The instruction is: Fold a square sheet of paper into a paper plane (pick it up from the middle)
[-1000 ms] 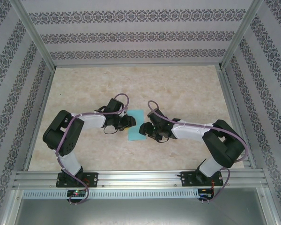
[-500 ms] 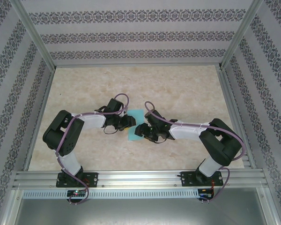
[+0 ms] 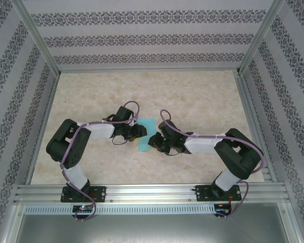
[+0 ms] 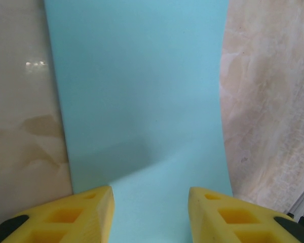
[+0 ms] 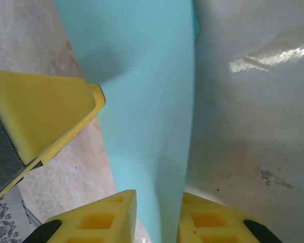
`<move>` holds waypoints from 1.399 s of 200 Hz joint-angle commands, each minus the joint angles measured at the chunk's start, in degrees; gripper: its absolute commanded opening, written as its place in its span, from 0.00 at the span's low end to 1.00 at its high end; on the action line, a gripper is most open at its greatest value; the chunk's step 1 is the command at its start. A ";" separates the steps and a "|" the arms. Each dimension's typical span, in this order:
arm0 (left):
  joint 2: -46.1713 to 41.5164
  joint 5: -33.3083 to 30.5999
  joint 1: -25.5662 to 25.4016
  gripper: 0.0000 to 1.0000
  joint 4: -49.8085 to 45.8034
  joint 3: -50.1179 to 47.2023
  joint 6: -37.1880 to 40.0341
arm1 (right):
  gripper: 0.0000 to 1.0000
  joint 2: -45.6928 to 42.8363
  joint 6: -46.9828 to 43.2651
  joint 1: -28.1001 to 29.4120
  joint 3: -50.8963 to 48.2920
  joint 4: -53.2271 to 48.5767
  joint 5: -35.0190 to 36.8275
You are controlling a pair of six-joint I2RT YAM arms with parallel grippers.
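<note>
right gripper [image 5: 154,215] fingers narrowed since earlier | now closing on paper [image 5: 147,101] edge

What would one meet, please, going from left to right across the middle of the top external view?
Left patterned wall → left arm's elbow → left hand → turquoise paper → right hand → right arm's elbow → right patterned wall.

R gripper [image 5: 154,215] now narrower, closing on edge of blue paper [image 3: 147,136]; R arm shifted slightly inward.
</note>
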 commanded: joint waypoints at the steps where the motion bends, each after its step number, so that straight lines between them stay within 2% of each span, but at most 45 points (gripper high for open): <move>1: -0.97 -3.37 -0.53 0.45 -4.35 0.72 1.59 | 0.24 -1.89 1.46 -0.76 -1.96 -0.11 2.37; 37: -0.51 -3.40 -0.52 0.45 -4.25 0.74 1.53 | 0.22 -3.71 2.35 -1.01 -3.65 1.05 3.03; 47: -0.36 -2.97 -0.55 0.45 -3.64 0.50 1.32 | 0.19 -4.15 2.35 -1.02 -3.78 1.11 3.24; 80: -1.23 -0.54 -0.57 0.45 -1.49 0.27 0.88 | 0.00 -4.28 1.72 -1.11 -3.46 0.65 3.11; 124: -5.31 1.99 -0.53 0.49 0.15 1.29 1.81 | 0.00 -6.16 -2.55 -1.46 -2.43 -5.96 2.28; 148: -4.83 0.29 -0.52 0.45 -2.23 2.98 4.13 | 0.00 -7.01 -8.33 -1.39 -0.43 -12.59 0.05; 170: -2.68 0.21 -0.54 0.42 -1.87 3.57 4.25 | 0.00 -6.99 -9.77 -1.42 0.23 -14.92 -0.56; 258: 1.31 -7.02 -0.52 0.35 -7.99 4.12 6.14 | 0.02 -4.12 -5.13 -1.22 2.63 -7.61 -1.10; 280: 2.44 -7.23 -0.53 0.34 -7.81 4.03 5.78 | 0.02 -2.96 -4.85 -1.02 4.17 -6.84 -1.54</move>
